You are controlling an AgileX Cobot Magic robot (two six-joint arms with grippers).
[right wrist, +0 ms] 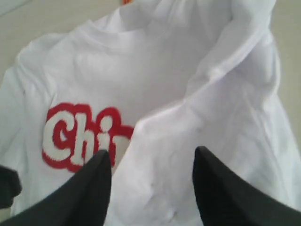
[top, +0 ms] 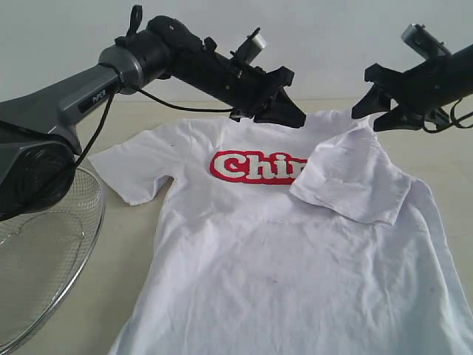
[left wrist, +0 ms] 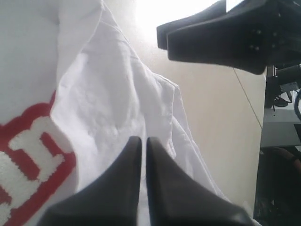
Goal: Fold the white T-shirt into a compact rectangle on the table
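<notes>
The white T-shirt (top: 281, 251) lies flat on the table (top: 126, 244) with its front side up. It has a red patch (top: 255, 166) on the chest with white letters. Only "Chin" can be read. One sleeve (top: 355, 185) is folded in over the chest, and it covers the rest of the letters. The other sleeve lies out flat, pointing toward a round wire basket (top: 52, 244) at the edge of the table.

The left gripper (top: 292, 115) hangs in the air above the neck of the shirt. Its two fingers (left wrist: 127, 165) are pressed close together, with only a thin slit between them. They hold nothing.

The right gripper (top: 369, 118) hangs in the air above the shoulder with the folded sleeve. Its two fingers (right wrist: 96, 179) stand wide apart. Nothing is between them, and the cloth lies below them. The two grippers are near each other but do not touch.

A tiny bit of orange (right wrist: 126, 2) shows at the neck of the shirt.
</notes>
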